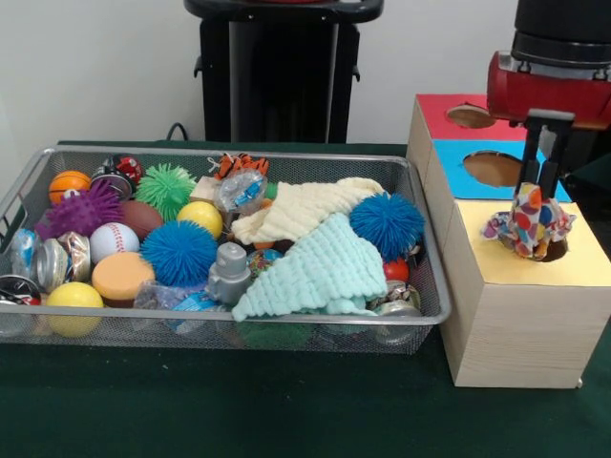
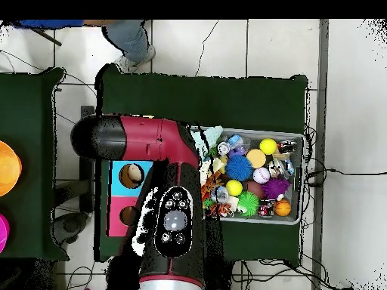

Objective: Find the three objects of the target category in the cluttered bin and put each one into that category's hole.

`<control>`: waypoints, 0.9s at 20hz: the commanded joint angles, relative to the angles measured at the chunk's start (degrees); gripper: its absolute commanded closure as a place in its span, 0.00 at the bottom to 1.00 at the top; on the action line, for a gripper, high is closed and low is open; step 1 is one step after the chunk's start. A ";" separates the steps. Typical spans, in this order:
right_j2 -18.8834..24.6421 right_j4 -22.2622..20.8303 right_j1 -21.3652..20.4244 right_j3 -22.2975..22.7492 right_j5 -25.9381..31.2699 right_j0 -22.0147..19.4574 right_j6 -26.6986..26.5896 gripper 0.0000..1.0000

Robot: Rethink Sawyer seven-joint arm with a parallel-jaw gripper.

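Observation:
In the front view my gripper (image 1: 538, 189) is shut on a wad of white material with multicolour dots. It holds the wad upright at the round hole (image 1: 558, 251) in the yellow-topped wooden box (image 1: 520, 315), and the wad's lower end sits at the opening. The wire mesh bin (image 1: 286, 322) stands to the left, full of toys. A crinkled clear film wad (image 1: 241, 189) lies at its back middle and another (image 1: 188, 301) at the front. In the overhead view the arm (image 2: 170, 219) hides the gripper, the held wad and the yellow box; the bin (image 2: 293, 137) shows to the right.
The blue-topped box (image 1: 492, 170) and the red-topped box (image 1: 458, 114) stand behind the yellow one. The bin holds spiky balls (image 1: 179, 253), smooth balls, cans, a mint knitted cloth (image 1: 325, 272) and a cream cloth (image 1: 301, 210). A person's leg (image 2: 130, 39) shows at the top of the overhead view.

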 commanded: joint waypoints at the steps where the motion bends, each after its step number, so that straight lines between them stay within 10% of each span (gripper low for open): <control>1: 0.05 -2.22 3.70 7.78 -3.15 -0.31 9.41 1.00; 18: -4.29 0.02 9.98 4.90 -5.39 6.38 15.79 1.00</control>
